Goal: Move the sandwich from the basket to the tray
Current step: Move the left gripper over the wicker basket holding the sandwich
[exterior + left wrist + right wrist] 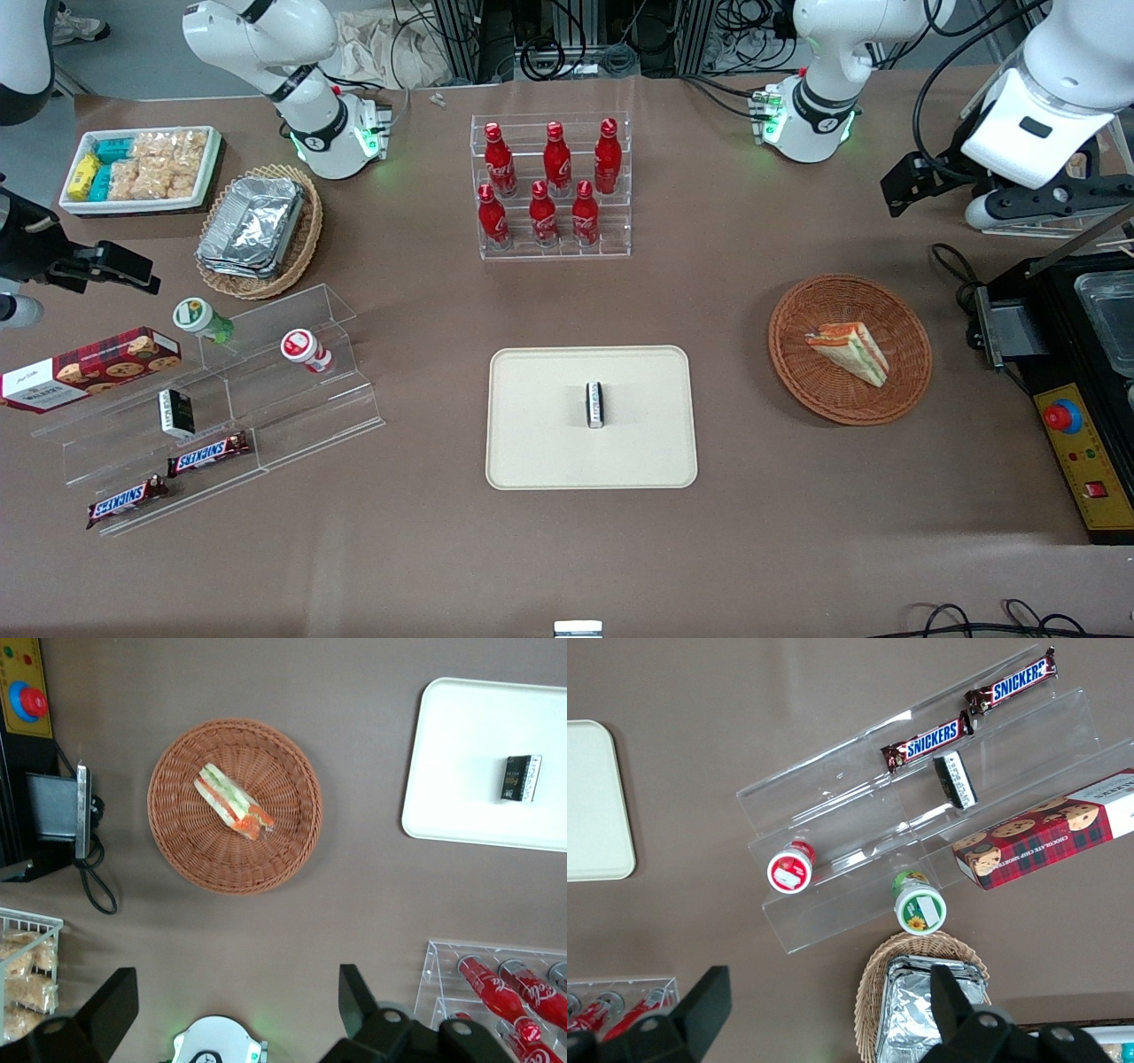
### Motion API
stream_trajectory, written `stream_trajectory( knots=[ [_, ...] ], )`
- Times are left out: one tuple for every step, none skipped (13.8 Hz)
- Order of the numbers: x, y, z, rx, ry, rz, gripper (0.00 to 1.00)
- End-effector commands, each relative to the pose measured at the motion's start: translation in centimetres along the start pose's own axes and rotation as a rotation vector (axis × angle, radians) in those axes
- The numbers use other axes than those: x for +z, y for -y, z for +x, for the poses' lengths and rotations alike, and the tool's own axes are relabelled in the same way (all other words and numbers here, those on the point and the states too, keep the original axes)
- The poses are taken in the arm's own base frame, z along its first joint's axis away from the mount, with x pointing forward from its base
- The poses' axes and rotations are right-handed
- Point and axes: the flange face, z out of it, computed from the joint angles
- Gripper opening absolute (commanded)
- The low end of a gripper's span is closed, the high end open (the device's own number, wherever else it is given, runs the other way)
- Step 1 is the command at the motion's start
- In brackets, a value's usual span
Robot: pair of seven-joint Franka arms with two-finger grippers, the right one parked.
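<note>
The sandwich [848, 350] [233, 802], a bread wedge with orange and green layers, lies in the round reddish-brown basket [797, 377] [190, 859]. The cream tray [549, 443] [461, 771] lies flat mid-table, beside the basket toward the parked arm's end. A small black packet [595, 404] [520, 778] rests on it. My gripper [905, 186] [235, 1001] hangs high above the table, farther from the front camera than the basket, toward the working arm's end. It is open wide and holds nothing.
A clear rack of red cola bottles [551, 186] [505, 988] stands farther from the front camera than the tray. A black machine with a red button [1067, 416] [27, 700] sits beside the basket at the working arm's end. Snack shelves [221, 399] and a foil-container basket [257, 230] lie toward the parked arm's end.
</note>
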Motion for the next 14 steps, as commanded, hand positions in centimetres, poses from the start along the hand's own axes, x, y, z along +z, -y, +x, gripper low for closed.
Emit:
stream_trajectory(
  knots=[
    [-0.5, 1.1, 0.2, -0.034, 0.032, -0.023, 1.0],
    [-0.7, 1.2, 0.3, -0.039, 0.029, -0.025, 1.0],
    [-0.7, 1.5, 0.4, -0.044, 0.029, -0.026, 1.0],
    [-0.7, 1.9, 0.5, -0.045, 0.027, -0.028, 1.0],
    [-0.7, 2.0, 0.5, -0.052, 0.026, -0.026, 1.0],
    [-0.6, 2.1, 0.6, -0.06, 0.026, -0.014, 1.0],
    [-0.4, 2.1, 0.7, -0.072, 0.031, -0.01, 1.0],
    [-0.2, 2.2, 0.7, -0.11, 0.035, -0.005, 1.0],
    [0.0, 2.3, 0.7, -0.152, 0.039, -0.001, 1.0],
    [0.8, 2.4, 0.8, -0.216, 0.057, 0.01, 1.0],
    [1.5, 2.8, 1.2, -0.323, 0.054, 0.04, 1.0],
    [2.1, 2.9, 1.4, -0.388, 0.055, 0.055, 1.0],
    [3.3, 3.0, 1.6, -0.418, 0.066, 0.062, 1.0],
    [4.6, 3.4, 1.7, -0.439, 0.064, 0.061, 1.0]
  ],
)
